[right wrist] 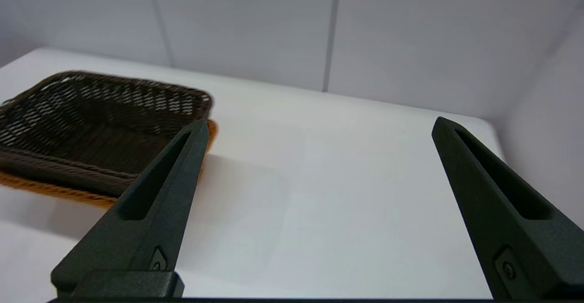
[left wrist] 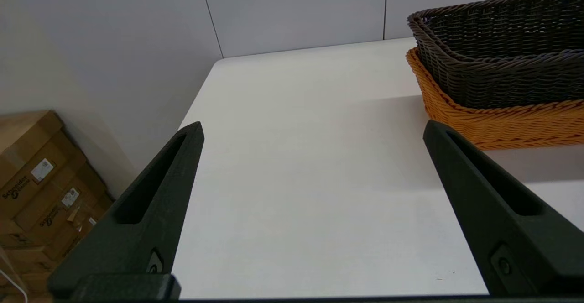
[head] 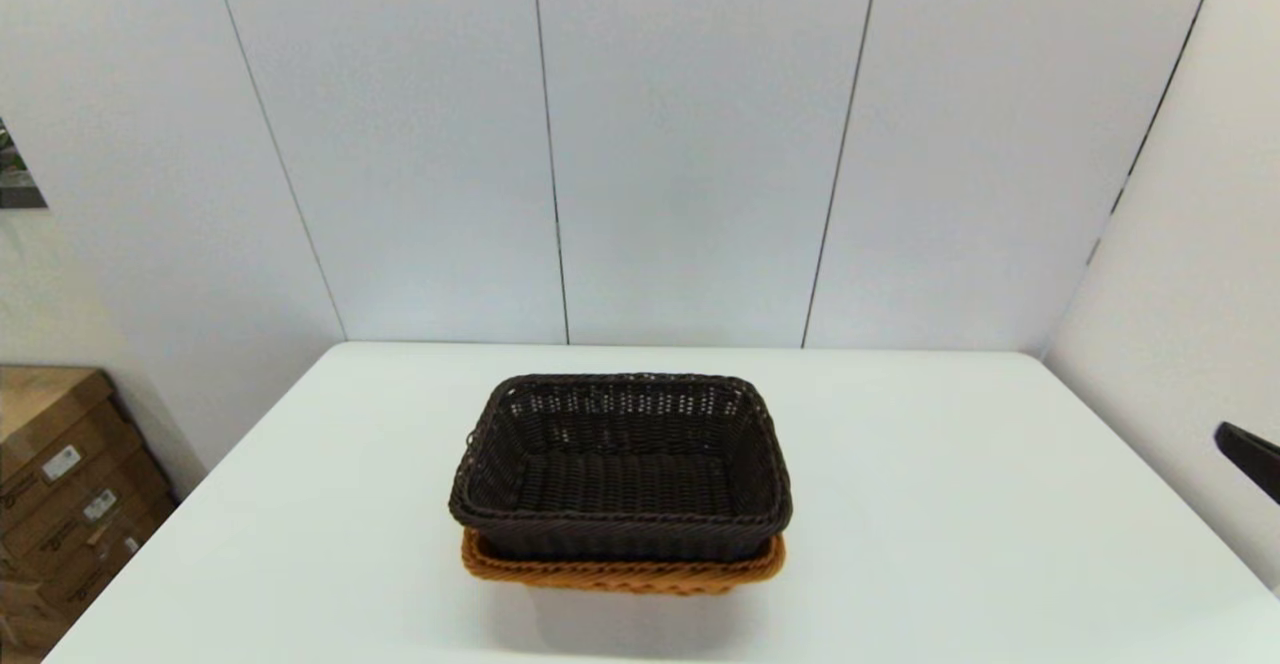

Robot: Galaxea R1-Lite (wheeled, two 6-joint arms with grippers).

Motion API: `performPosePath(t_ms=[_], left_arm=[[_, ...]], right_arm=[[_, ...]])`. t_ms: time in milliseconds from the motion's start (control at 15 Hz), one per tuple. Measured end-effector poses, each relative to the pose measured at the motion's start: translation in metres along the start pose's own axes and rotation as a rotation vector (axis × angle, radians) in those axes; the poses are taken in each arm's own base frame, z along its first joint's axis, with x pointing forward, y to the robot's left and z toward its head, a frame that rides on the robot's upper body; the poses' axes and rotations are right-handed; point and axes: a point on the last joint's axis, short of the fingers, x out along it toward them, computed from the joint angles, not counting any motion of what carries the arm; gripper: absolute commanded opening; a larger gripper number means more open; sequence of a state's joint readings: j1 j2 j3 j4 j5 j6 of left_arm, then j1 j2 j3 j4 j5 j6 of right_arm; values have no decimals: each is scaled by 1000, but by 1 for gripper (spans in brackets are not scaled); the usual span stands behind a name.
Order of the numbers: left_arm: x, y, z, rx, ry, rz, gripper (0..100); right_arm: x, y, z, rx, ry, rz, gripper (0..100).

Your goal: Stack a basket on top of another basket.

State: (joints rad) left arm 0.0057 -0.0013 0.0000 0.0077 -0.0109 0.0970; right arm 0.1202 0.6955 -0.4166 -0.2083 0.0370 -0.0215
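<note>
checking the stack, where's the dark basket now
In the head view the dark basket sits nested in the orange basket, mid-table.

Two baskets are on the white table (head: 940, 504). One is the dark brown basket (head: 620, 464); one is the orange-tan basket (head: 620, 574).

Left gripper (left wrist: 312, 129) hovers over the white table (left wrist: 296, 180), fingers spread wide, holding nothing. At two o'clock the dark brown wicker basket (left wrist: 502, 52) sits nested inside the orange-tan wicker basket (left wrist: 511, 125). Cardboard boxes (left wrist: 41, 184) stand at eight o'clock, beyond the table's edge.
</note>
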Motion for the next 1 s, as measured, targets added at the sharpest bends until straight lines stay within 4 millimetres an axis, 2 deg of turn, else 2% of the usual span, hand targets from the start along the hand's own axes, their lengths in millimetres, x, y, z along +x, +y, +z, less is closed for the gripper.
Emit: performPosePath(t_ms=[333,533,733,1000], left_arm=[[0,0,0,1,0,1,100],[0,0,0,1,0,1,100],[0,0,0,4,0,0,100],[0,0,0,7,0,1,100]], right_arm=[[-60,3,-43,5,-71,-103,100],[-84,8,-75,5,-44,-113,100],[-90,11,-96,-3,-41,-74,100],[-87,11,-118,-18,-28,-71,100]])
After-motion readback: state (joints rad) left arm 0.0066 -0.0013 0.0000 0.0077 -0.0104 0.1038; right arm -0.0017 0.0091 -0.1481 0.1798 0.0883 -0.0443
